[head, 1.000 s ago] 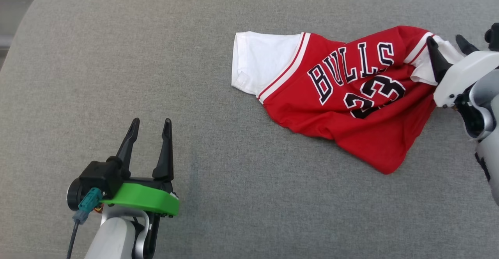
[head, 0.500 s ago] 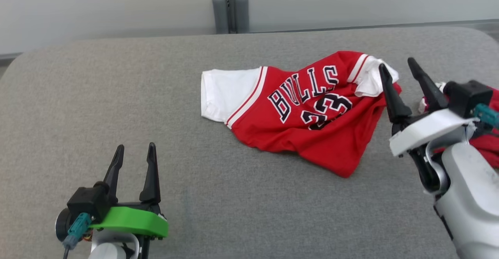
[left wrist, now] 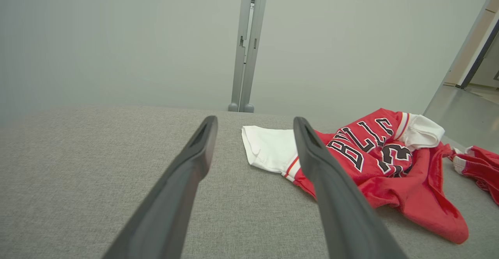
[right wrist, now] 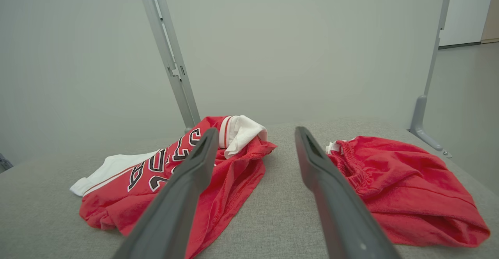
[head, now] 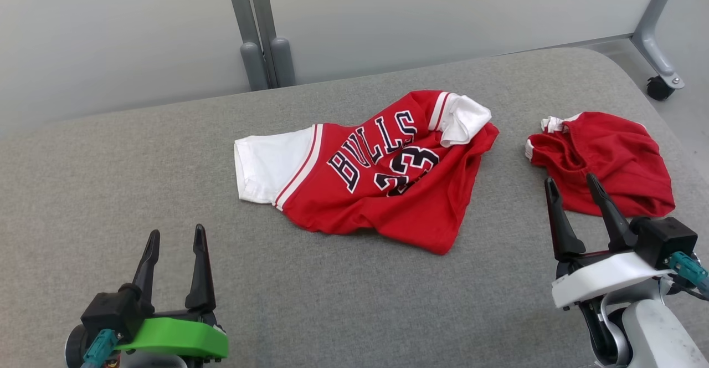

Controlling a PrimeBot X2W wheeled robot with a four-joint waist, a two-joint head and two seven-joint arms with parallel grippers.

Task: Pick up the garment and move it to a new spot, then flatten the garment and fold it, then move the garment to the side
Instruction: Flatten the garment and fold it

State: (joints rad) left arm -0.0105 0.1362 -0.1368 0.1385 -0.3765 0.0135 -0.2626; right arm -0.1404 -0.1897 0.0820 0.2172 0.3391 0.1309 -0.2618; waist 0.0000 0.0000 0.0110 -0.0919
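- Grey padded table [head: 111, 190]: my camera lifted; the cloth didn't move.
- BULLS 23 jersey [head: 376, 190] lies rumpled mid-table, 12 o'clock; flattening comes next, I judge.
- Right gripper [head: 570, 182], 4 o'clock, has backed off it, jaws spread, empty.
- Left gripper [head: 176, 232], 7 o'clock: spread.

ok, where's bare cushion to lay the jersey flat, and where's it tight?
Biggest free patch: the cushion left of the jersey, beyond its white sleeve, ahead of the left gripper. Also the front strip between both grippers, below the hem. Crowded: right end, a narrow gap between jersey and the other red garment, right gripper before it.
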